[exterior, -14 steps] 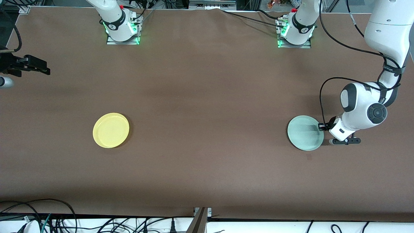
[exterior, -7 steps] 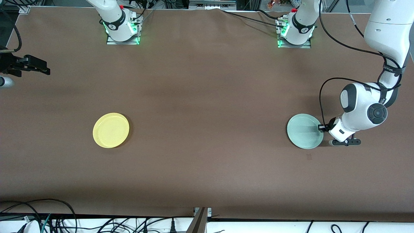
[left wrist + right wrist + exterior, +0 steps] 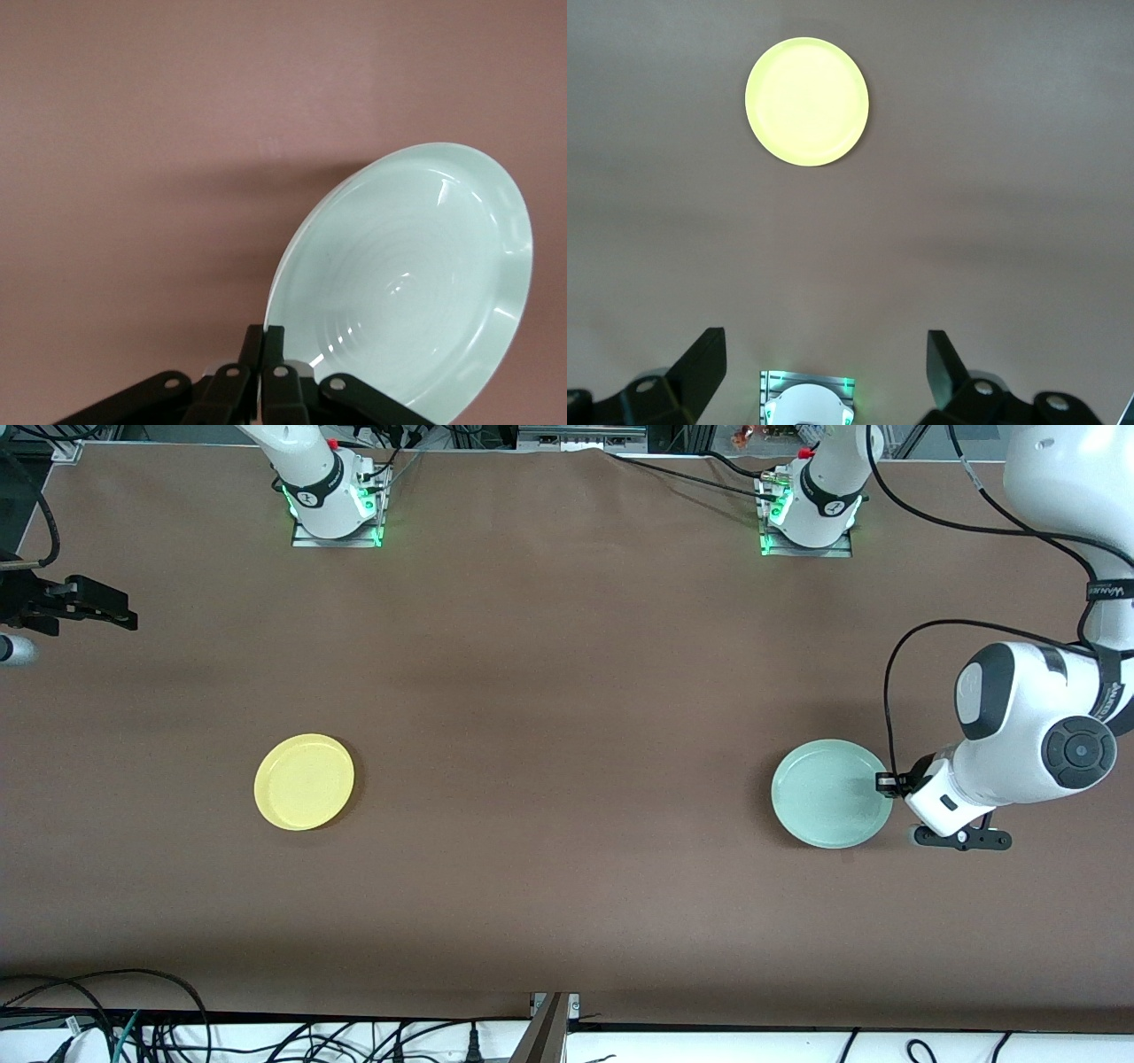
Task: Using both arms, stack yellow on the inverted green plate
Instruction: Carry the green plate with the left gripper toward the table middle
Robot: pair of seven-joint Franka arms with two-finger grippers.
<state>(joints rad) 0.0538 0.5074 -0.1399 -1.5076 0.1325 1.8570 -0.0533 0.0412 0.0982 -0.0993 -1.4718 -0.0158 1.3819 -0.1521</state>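
The pale green plate point(image 3: 828, 793) is at the left arm's end of the table. My left gripper point(image 3: 886, 783) is shut on its rim. In the left wrist view the green plate point(image 3: 416, 283) is tilted up off the brown table, showing a face with faint rings and casting a shadow, and my left gripper point(image 3: 264, 332) pinches its edge. The yellow plate point(image 3: 304, 781) lies flat, rim up, toward the right arm's end, and also shows in the right wrist view point(image 3: 807, 101). My right gripper point(image 3: 102, 609) waits open and empty above the table's edge, well away from the yellow plate; the right wrist view point(image 3: 824, 354) shows its fingers wide apart.
The two arm bases point(image 3: 337, 509) point(image 3: 808, 514) with green lights stand along the table's farthest edge from the front camera. Cables point(image 3: 177, 1027) lie past the table's near edge. The brown tabletop point(image 3: 567, 735) stretches between the two plates.
My left gripper has lifted with the green plate's rim in it; the plate now looks larger and sits a little nearer the front camera. The right arm and yellow plate have not moved.
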